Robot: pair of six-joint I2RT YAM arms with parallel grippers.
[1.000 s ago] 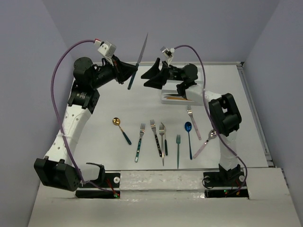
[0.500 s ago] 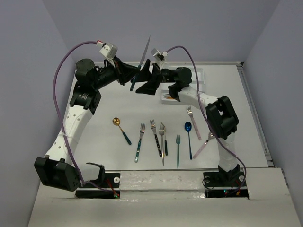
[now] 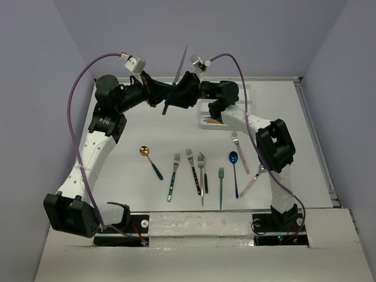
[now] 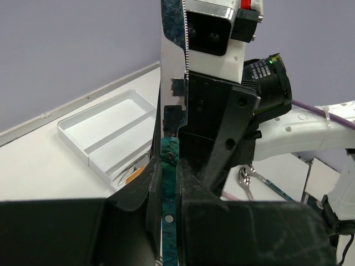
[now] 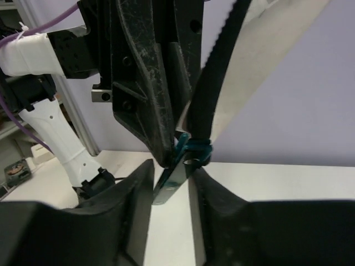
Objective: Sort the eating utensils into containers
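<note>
knife (image 4: 172,55), clamped in left pincer (image 4: 170,166) — blade up

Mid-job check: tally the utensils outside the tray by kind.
Forks: 5
Spoons: 3
Knives: 1, held in the air
Unclear dark-handled piece among the forks: 1
Teal-handled piece under the right arm: 1
Total: at least 11

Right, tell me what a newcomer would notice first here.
A knife stands blade-up in mid-air above the far side of the table, its teal handle clamped in the left arm's jaws, with the right arm's jaws set either side of it. Along the near side, forks and spoons lie in a row; a white tray sits farther back, right of centre.
</note>
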